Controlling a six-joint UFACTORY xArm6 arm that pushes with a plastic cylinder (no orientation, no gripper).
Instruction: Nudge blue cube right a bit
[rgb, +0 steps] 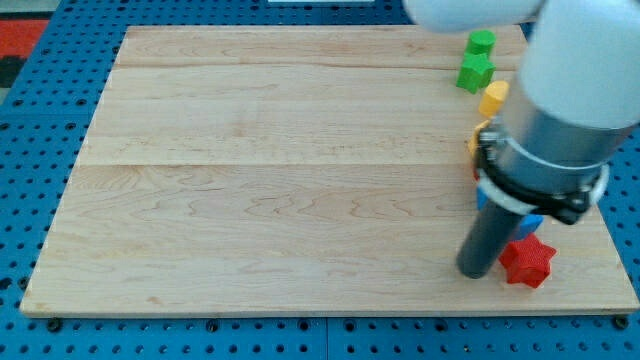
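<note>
One blue cube (531, 226) peeks out behind the arm near the board's (280, 180) right edge, above the red star (527, 262). No claw here: my tip (475, 272) rests just left of the star. Light, rigid and likely easy-sliding; push its left face.

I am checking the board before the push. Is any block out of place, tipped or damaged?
Nothing looks damaged or tipped. All blocks crowd the wooden board's right edge: green cylinder, green star, a yellow block, red star. The arm hides most of the blue cube. My tip is left of the red star.
</note>
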